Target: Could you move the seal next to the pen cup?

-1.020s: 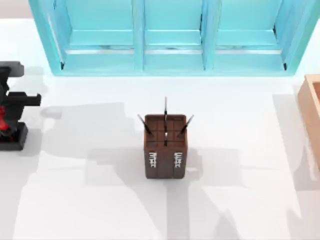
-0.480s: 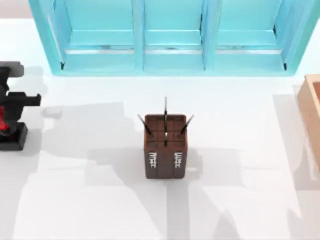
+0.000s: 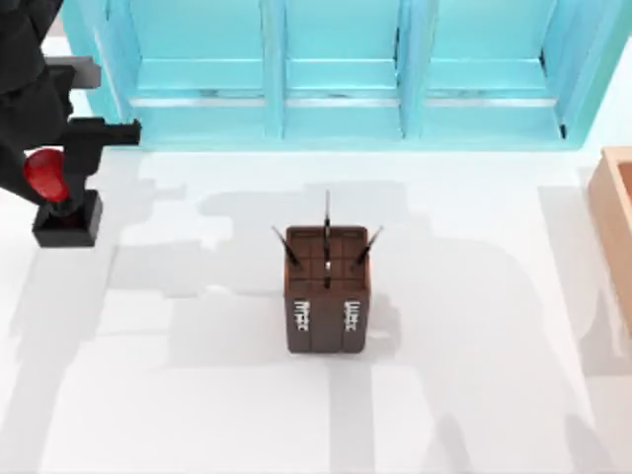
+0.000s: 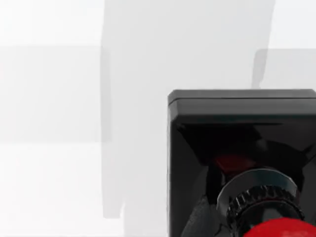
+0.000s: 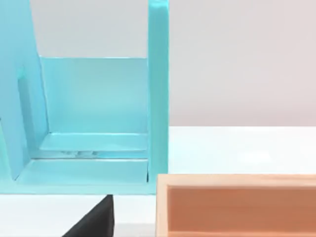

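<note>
The seal (image 3: 67, 222), a red knob on a black square base, hangs at the far left of the table with my left gripper (image 3: 46, 170) shut on its knob. In the left wrist view the seal's black base (image 4: 237, 123) is seen from above the white table, with the red knob at the picture's edge. The pen cup (image 3: 327, 296), a dark-brown square box with a grid top and thin pens, stands upright at the table's middle, well to the right of the seal. My right arm is parked off the right side.
A teal shelf unit (image 3: 336, 79) runs along the back of the table and also appears in the right wrist view (image 5: 94, 98). A tan wooden tray (image 3: 617, 227) sits at the right edge (image 5: 237, 202). White table lies between seal and pen cup.
My left gripper has lifted the seal off the table at the left edge and carried it toward the back and slightly right. The pen cup has not moved.
</note>
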